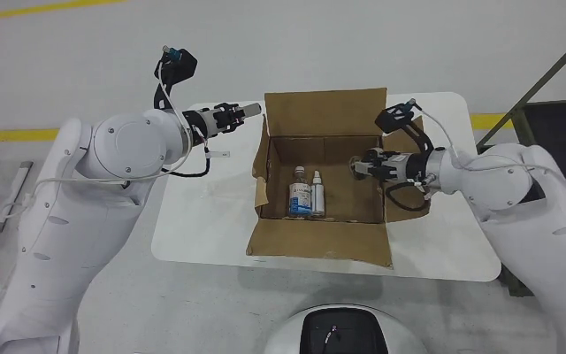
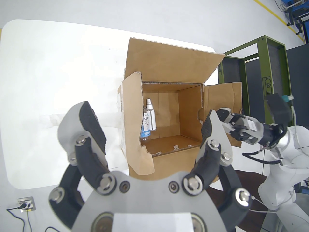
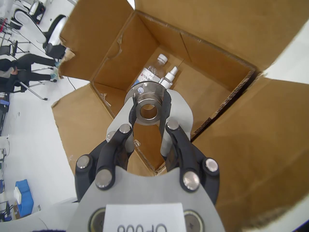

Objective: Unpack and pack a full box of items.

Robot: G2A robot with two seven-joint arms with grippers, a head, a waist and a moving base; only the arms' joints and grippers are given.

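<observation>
Steel flanged ring (image 3: 146, 90) is hanging over the brown cardboard box (image 1: 323, 115) at its 3 o'clock wall, right gripper (image 3: 149, 108) clenching it, prob. to pack beside the clear plastic bottle (image 1: 300, 196) & white spray bottle (image 1: 317, 196) inside. Left gripper (image 1: 252, 110) is hovering released at 10 o'clock.

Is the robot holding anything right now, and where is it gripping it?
The right tool holds a metal flanged ring, pinched across its narrow collar, over the open box. The left tool is open, empty.
</observation>
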